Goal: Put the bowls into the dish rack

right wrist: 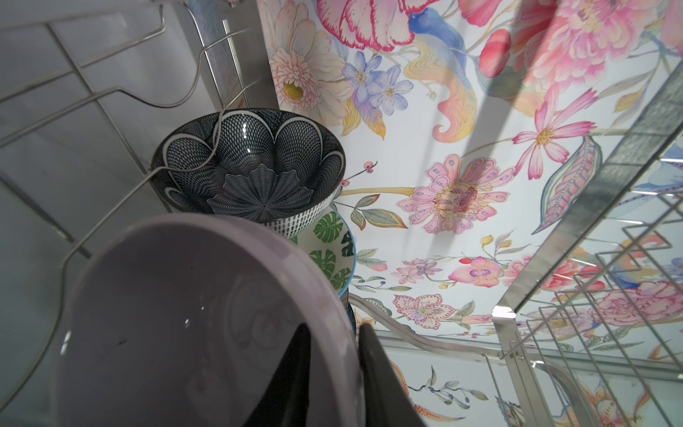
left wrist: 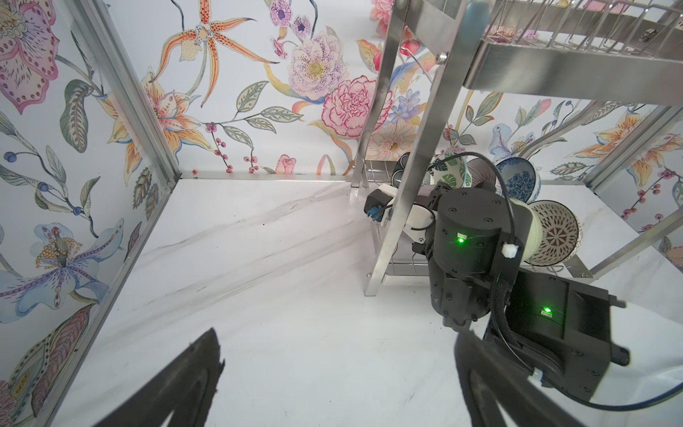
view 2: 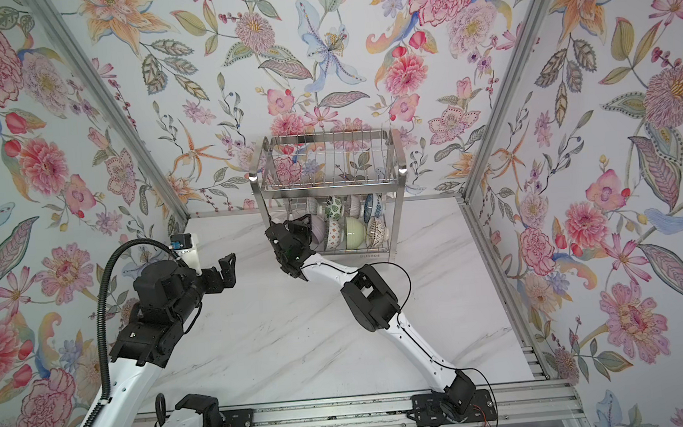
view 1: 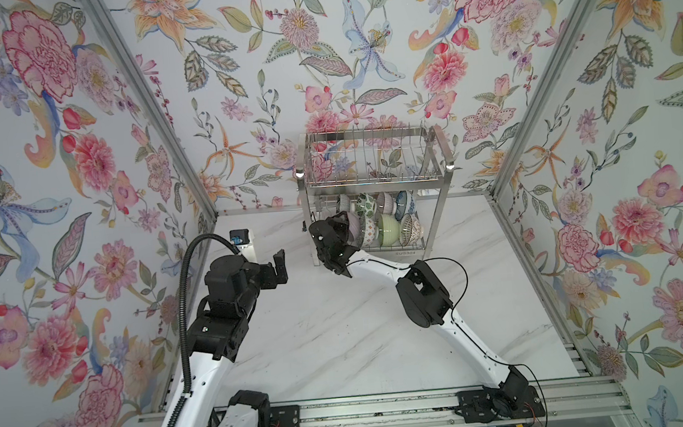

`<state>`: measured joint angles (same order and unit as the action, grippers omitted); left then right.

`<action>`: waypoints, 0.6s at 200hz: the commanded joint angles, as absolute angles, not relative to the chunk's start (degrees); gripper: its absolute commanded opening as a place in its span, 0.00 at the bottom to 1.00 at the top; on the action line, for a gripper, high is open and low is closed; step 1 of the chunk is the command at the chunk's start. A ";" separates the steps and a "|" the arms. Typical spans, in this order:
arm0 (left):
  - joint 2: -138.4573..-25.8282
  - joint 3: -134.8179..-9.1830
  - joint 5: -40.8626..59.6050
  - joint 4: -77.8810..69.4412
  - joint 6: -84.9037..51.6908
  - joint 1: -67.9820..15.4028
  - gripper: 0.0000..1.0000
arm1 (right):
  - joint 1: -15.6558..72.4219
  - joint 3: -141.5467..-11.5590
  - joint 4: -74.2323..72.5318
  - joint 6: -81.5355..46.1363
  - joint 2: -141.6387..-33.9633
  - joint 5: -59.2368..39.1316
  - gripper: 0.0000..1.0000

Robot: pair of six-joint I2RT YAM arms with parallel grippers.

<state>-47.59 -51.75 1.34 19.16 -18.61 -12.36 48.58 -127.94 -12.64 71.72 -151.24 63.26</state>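
Observation:
The dish rack (view 1: 374,178) (view 2: 329,186) (left wrist: 554,74) stands at the back of the marble table. Several bowls stand on edge on its lower shelf, among them a green one (view 1: 389,229), a brown lattice one (left wrist: 554,233) and a blue floral one (left wrist: 517,179). My right gripper (view 1: 342,222) (view 2: 303,226) (right wrist: 334,327) reaches in at the shelf's left end. Its jaws straddle the rim of the lilac bowl (right wrist: 184,314), one finger inside and one outside; whether they press it is unclear. A dark flower bowl (right wrist: 255,166) and a leaf-print bowl (right wrist: 332,251) sit just behind. My left gripper (view 1: 277,269) (view 2: 227,269) (left wrist: 338,332) hangs open over bare table.
A white camera mount with a small blue part (view 1: 244,243) sits on my left arm's wrist. Floral walls with aluminium posts close in three sides. The arm bases ride a metal rail (view 1: 347,414) along the front edge. The right forearm (view 1: 421,291) crosses the table's middle.

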 commanded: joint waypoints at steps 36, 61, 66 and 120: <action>-46.67 -50.58 2.24 20.26 -18.46 -11.65 0.99 | 51.79 -130.01 -8.29 67.89 -152.57 60.41 0.26; -46.63 -50.45 2.43 20.06 -18.53 -11.66 0.99 | 51.93 -130.54 -7.34 66.94 -152.28 60.22 0.30; -46.75 -50.38 2.38 20.08 -18.53 -11.61 0.99 | 51.94 -130.63 -7.27 66.74 -152.31 60.12 0.30; -46.67 -50.14 2.56 20.04 -18.59 -11.68 0.99 | 52.03 -131.82 -5.52 64.68 -151.78 59.43 0.34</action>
